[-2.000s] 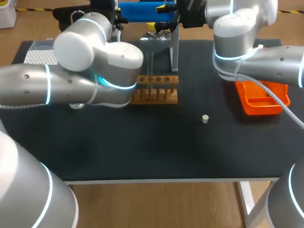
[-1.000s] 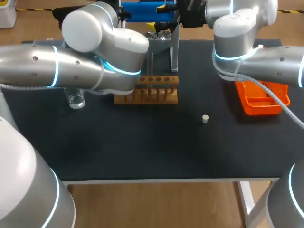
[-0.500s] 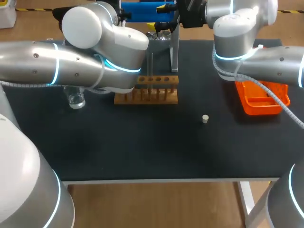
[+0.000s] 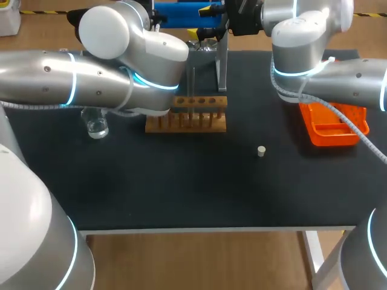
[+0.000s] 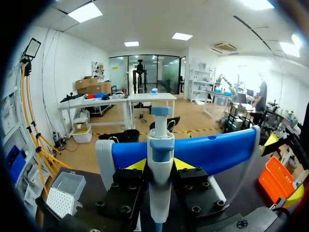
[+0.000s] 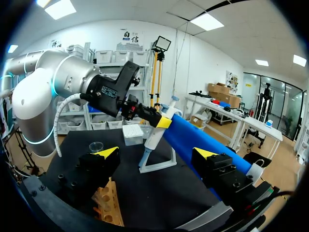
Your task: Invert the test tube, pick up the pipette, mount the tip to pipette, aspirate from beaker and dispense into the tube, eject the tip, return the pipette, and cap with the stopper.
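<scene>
The beaker (image 4: 97,128) is sitting at the rack's (image 4: 199,115) nine o'clock, the stopper (image 4: 261,151) at its four, the tray (image 4: 329,127) at its three.

Your left arm (image 4: 91,78) has lifted and swung toward the back of the desk (image 4: 181,181), uncovering the beaker (image 4: 97,125). Its claw (image 5: 160,165) now clasps the pipette (image 5: 160,140).

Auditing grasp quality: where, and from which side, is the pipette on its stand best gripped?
Likely its white body just under the blue collar, approached level from the robot's side: the pipette hangs upright in the stand, flanks exposed. The left gripper pinches there.
</scene>
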Robot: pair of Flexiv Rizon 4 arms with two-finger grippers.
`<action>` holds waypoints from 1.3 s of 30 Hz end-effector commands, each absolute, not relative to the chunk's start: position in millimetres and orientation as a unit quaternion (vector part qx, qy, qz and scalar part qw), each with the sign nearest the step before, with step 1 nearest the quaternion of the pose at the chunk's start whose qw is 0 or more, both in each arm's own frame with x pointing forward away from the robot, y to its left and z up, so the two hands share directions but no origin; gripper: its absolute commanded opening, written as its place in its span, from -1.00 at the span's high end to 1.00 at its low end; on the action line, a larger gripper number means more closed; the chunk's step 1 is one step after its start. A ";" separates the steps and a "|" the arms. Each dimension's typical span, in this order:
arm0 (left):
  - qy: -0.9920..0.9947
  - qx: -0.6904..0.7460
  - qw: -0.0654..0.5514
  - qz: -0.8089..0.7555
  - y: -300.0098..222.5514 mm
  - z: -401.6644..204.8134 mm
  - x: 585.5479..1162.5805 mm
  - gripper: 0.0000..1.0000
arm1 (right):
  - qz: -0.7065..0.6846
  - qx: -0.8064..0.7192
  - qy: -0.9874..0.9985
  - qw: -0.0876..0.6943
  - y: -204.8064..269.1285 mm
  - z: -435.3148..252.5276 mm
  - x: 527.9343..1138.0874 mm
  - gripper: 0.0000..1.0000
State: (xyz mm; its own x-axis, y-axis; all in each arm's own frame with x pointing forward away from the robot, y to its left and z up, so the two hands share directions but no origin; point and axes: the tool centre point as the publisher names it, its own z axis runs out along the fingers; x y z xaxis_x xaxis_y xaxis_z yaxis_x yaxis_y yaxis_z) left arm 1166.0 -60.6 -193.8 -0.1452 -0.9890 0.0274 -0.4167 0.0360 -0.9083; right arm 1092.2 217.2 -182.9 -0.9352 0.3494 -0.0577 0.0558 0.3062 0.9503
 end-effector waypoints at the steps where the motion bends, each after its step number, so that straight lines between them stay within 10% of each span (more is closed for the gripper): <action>1: 0.632 -0.556 0.344 -0.416 -60.6 -194.5 1169.5 1.00 | 0.574 0.127 0.799 0.128 216.5 -182.3 1091.6 -1.00; 17: 0.633 -0.568 0.330 -0.411 -59.9 -202.0 1173.1 1.00 | 0.574 0.127 0.799 0.128 216.5 -182.3 1091.6 -1.00; 19: 0.633 -0.568 0.327 -0.413 -60.5 -202.7 1172.5 -1.00 | 0.574 0.127 0.799 0.128 216.5 -182.3 1091.6 -1.00; 39: 0.621 -0.555 0.349 -0.429 -64.8 -169.7 1148.0 -1.00 | 0.574 0.127 0.799 0.128 216.5 -182.3 1091.6 -1.00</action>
State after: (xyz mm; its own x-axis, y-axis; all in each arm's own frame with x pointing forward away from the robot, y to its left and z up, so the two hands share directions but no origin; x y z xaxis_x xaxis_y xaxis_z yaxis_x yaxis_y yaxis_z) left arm 1155.2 -67.2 -173.9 -0.1363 -0.9899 0.0393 -0.3887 0.0169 -0.9212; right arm 1092.2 217.2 -182.9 -0.9352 0.3495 -0.0577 0.0557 0.3061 0.9504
